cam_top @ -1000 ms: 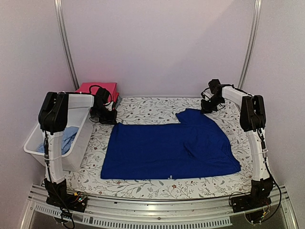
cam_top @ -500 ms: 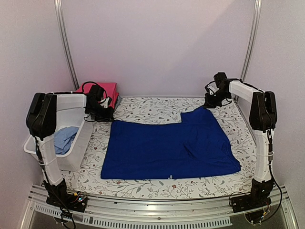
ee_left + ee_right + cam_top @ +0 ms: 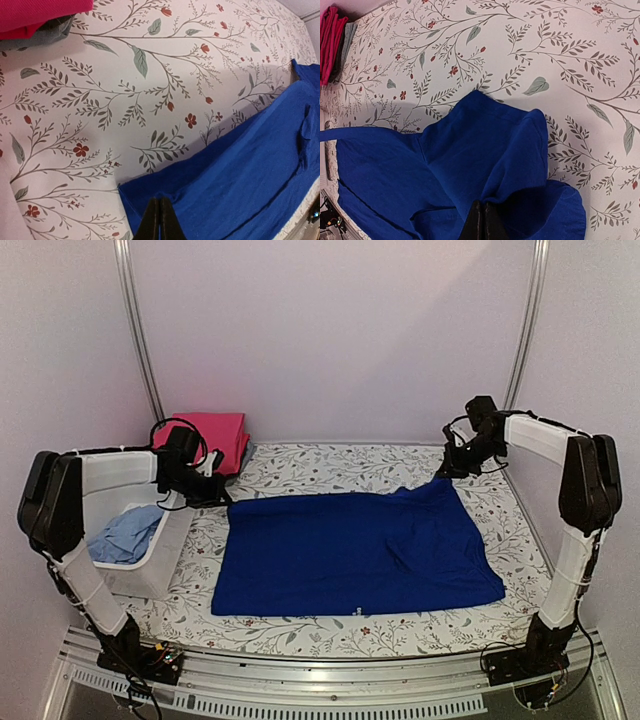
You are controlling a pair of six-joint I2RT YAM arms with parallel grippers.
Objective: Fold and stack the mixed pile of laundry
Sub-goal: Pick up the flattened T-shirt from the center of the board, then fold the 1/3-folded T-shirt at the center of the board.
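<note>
Floral tablecloth (image 3: 330,465) covers the table. At the left, the white basket (image 3: 100,578) holds the pale-blue shirt (image 3: 125,535), and the pink-red garment (image 3: 205,430) lies far left. My left gripper (image 3: 160,210) is clenched on the far-left corner of the royal-blue trousers (image 3: 350,555), and my right gripper (image 3: 482,212) pinches their far-right corner. Since a second ago both have swung outward, pulling the far edge straight and flattening the flap.

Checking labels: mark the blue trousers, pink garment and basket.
blue trousers (image 3: 350,552): top view, cloth centre.
pink garment (image 3: 220,430): top view, upper face.
basket (image 3: 172,545): top view, right wall.
</note>
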